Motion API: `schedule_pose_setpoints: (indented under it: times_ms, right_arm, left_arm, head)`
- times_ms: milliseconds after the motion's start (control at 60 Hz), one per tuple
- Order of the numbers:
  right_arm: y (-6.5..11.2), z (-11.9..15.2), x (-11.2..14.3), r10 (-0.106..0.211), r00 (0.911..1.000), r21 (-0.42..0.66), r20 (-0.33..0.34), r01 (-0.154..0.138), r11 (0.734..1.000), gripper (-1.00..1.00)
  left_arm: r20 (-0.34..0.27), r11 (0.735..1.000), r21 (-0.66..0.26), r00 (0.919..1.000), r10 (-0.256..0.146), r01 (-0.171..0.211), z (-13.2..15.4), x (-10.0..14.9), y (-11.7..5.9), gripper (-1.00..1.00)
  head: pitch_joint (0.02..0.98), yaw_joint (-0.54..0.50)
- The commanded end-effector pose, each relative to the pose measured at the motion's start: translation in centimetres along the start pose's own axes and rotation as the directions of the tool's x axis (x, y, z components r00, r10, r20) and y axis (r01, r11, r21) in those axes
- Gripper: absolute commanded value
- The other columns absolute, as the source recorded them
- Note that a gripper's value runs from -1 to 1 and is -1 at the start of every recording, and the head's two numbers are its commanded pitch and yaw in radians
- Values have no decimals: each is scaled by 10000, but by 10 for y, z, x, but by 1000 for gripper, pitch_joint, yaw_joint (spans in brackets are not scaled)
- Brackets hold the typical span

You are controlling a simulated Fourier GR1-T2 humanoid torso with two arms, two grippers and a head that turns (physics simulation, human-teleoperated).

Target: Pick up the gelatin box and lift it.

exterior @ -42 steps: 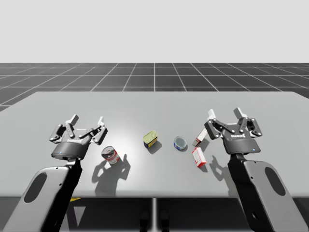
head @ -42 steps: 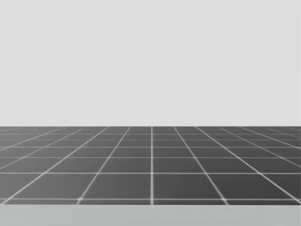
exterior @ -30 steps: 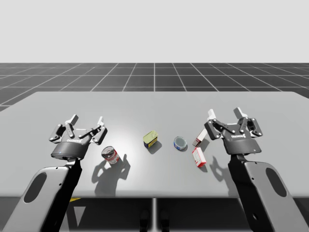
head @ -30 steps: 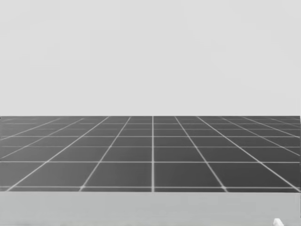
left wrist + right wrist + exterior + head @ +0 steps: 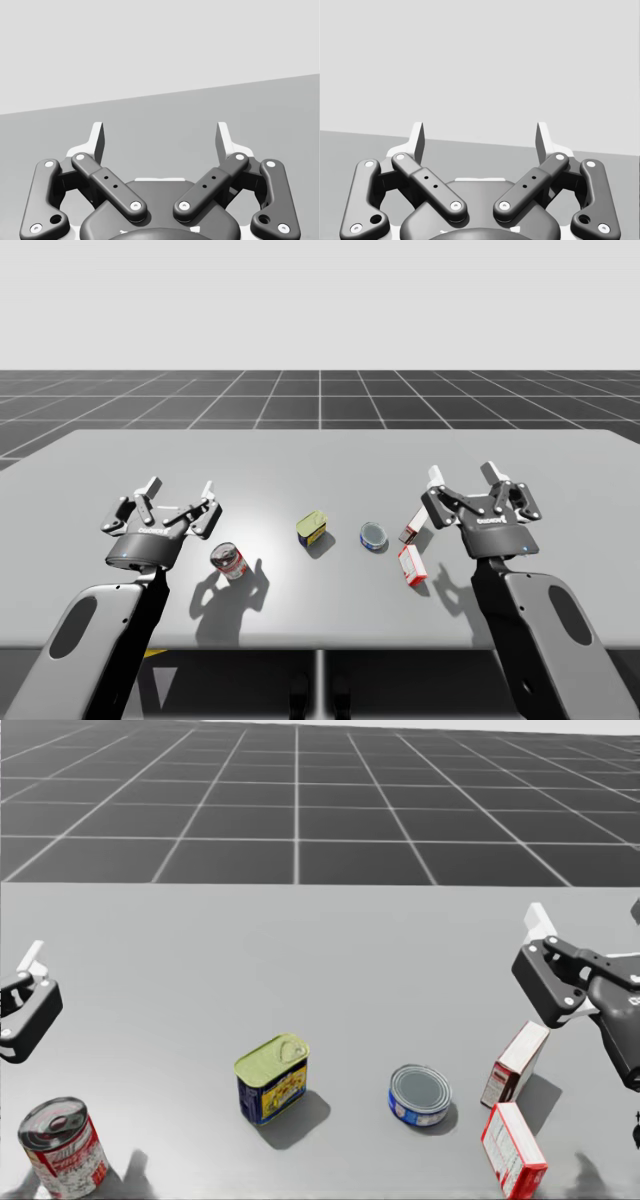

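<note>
Red gelatin box [image 5: 513, 1150] lies near my right gripper [image 5: 463, 473], its fingers spread wide for grasping; left gripper [image 5: 180, 486] hovers released.

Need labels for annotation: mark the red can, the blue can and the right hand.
red can [image 5: 65, 1160], head view, on its label side.
blue can [image 5: 420, 1087], head view, on its lid.
right hand [image 5: 463, 473], high view, midway between its fingertips.
</note>
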Motion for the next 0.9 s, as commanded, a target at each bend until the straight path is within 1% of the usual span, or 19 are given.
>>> schedule_pose_setpoints:
  times_ms: [17, 83, 167, 300, 367, 450, 533, 600, 633, 650, 683, 717, 767, 817, 867, 900]
  right_arm:
    - [0, -1, -1, 13, 10000, -51, -39, -13, 10000, -1000]
    - [-1, -1, -1, 13, 10000, -72, -35, -14, 10000, -1000]
    - [-2, 0, 0, -5, 10000, -118, -2, 5, 9999, -1000]
    - [-2, -1, 0, 17, 10000, -156, 22, -16, 9999, -1000]
    - [-2, -1, -1, 33, 10000, -182, 17, -33, 9998, -1000]
    - [-2, 0, 0, -29, 10000, -216, 1, 29, 9998, -1000]
    - [-2, 2, 3, -380, 9993, -205, -27, 379, 9991, -1000]
    - [0, 5, 7, -407, 9991, -272, -68, 405, 9988, -1000]
    - [3, 9, 12, -769, 9969, -196, -181, 766, 9969, -1000]
    - [4, 11, 13, -784, 9967, -179, -217, 780, 9968, -1000]
    - [5, 14, 15, -690, 9973, -181, -259, 686, 9975, -1000]
    - [8, 20, 18, -666, 9974, -196, -277, 661, 9976, -1000]
    - [12, 31, 24, -720, 9965, -83, -433, 717, 9974, -1000]
    - [15, 38, 27, -859, 9948, -45, -554, 858, 9963, -1000]
    - [18, 52, 31, -729, 9952, 200, -659, 743, 9970, -1000]
    - [19, 60, 32, -725, 9948, 306, -713, 748, 9967, -1000]
  left_arm:
    - [-1, 10000, -24, 10000, -33, 33, 0, 0, 1, -1000]
    - [-3, 10000, -49, 10000, -35, 35, 0, 0, 1, -1000]
    - [-11, 9999, -111, 10000, -43, 43, 0, 0, 0, -1000]
    - [-7, 9998, -211, 10000, -20, 20, 0, 0, -3, -1000]
    - [0, 9997, -247, 10000, -4, 4, 0, 0, -4, -1000]
    - [-1, 9995, -309, 10000, 7, -7, 0, 0, -5, -1000]
    - [-6, 9994, -348, 10000, 24, -24, -1, -1, -6, -1000]
    - [-19, 9993, -365, 10000, 44, -45, -2, -1, -6, -1000]
    - [-22, 9993, -366, 10000, 52, -53, -1, -1, -6, -1000]
    - [-27, 9993, -367, 10000, 63, -64, -1, -1, -6, -1000]
    - [-32, 9993, -369, 10000, 76, -77, -1, -1, -6, -1000]
    - [-37, 9993, -372, 10000, 89, -91, -1, -1, -6, -1000]
    - [-42, 9992, -380, 9999, 120, -121, 1, 0, -7, -1000]
    - [-48, 9991, -392, 9999, 131, -133, 1, 0, -7, -1000]
    - [-60, 9990, -422, 9999, 145, -147, 2, 0, -8, -1000]
    - [-66, 9989, -438, 9999, 147, -150, 2, 0, -8, -1000]
  head:
    - [679, -91]
    - [717, -130]
    - [774, -210]
    - [837, -308]
    - [863, -334]
    - [879, -354]
    - [892, -361]
    - [898, -361]
    - [897, -358]
    - [896, -358]
    - [896, -357]
    - [896, -356]
    - [895, -355]
    - [895, -353]
    - [895, -352]
    - [893, -350]
